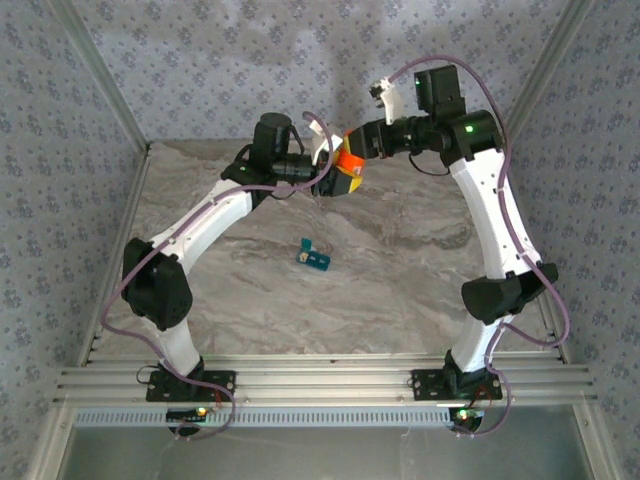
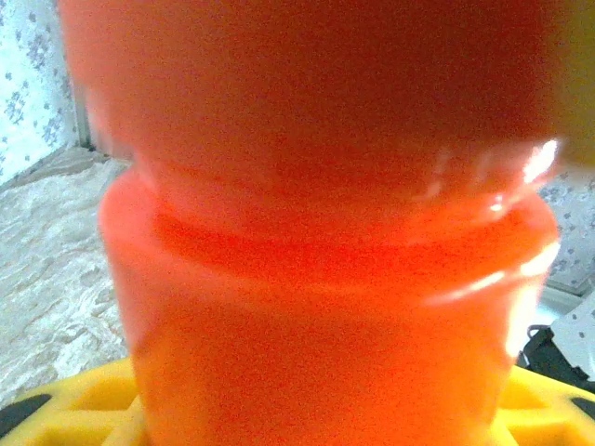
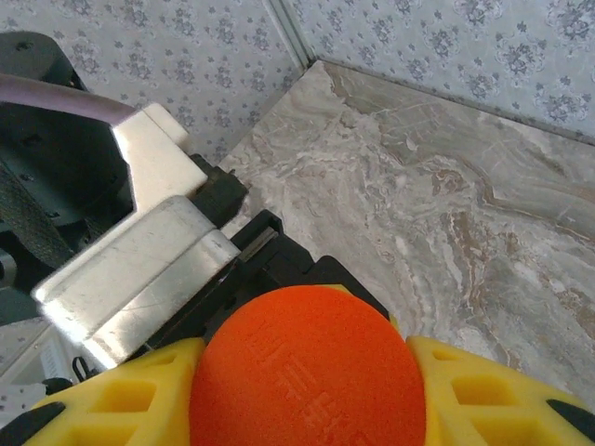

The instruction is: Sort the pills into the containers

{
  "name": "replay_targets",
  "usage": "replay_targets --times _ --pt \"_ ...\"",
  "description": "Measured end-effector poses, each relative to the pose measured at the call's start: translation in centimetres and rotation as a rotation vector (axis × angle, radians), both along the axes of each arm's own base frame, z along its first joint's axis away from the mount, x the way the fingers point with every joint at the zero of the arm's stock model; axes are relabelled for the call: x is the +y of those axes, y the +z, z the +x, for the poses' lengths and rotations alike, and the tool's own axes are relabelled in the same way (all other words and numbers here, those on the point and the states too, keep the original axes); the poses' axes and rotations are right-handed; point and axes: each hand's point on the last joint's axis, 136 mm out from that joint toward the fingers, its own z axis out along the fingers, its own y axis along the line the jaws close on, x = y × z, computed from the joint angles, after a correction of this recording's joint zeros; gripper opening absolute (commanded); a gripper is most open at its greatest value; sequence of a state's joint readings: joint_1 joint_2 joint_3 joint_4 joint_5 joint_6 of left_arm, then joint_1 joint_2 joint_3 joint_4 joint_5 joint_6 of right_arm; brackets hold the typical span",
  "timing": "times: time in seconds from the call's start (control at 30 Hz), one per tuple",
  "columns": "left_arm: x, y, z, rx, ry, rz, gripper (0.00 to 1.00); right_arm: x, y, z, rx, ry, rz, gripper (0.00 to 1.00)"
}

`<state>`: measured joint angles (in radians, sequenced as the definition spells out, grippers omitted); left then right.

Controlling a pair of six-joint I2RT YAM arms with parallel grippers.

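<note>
The orange pill bottle (image 1: 350, 160) hangs in the air over the back of the table, held between both arms. My left gripper (image 1: 338, 182) is shut on the bottle's body (image 2: 316, 307), which fills the left wrist view above the yellow fingers (image 2: 84, 404). My right gripper (image 1: 358, 150) is shut on the bottle's orange cap (image 3: 307, 372); its embossed top sits between the yellow fingers (image 3: 483, 390). The teal containers (image 1: 315, 256) lie on the table's middle, one lid standing up. The pills are hidden.
The marble tabletop (image 1: 400, 280) is walled by patterned panels on three sides. A metal rail (image 1: 320, 385) runs along the near edge by the arm bases. The left arm's wrist (image 3: 139, 260) shows close beside the cap.
</note>
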<state>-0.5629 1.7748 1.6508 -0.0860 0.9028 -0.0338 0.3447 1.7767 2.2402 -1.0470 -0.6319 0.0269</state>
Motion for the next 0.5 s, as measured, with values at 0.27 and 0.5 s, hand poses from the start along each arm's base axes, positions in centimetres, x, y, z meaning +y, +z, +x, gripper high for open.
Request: replay_targets --times 0.27,0.5 --pt "0.6 -1.0 0.5 0.051 0.028 0.029 0.00 0.5 -1.2 0.9 0.064 -0.054 0.070 0.00" --pt "0.7 -1.0 0.9 0.056 0.052 0.032 0.00 0.4 -1.1 1.4 0.080 -0.115 0.108 0.03"
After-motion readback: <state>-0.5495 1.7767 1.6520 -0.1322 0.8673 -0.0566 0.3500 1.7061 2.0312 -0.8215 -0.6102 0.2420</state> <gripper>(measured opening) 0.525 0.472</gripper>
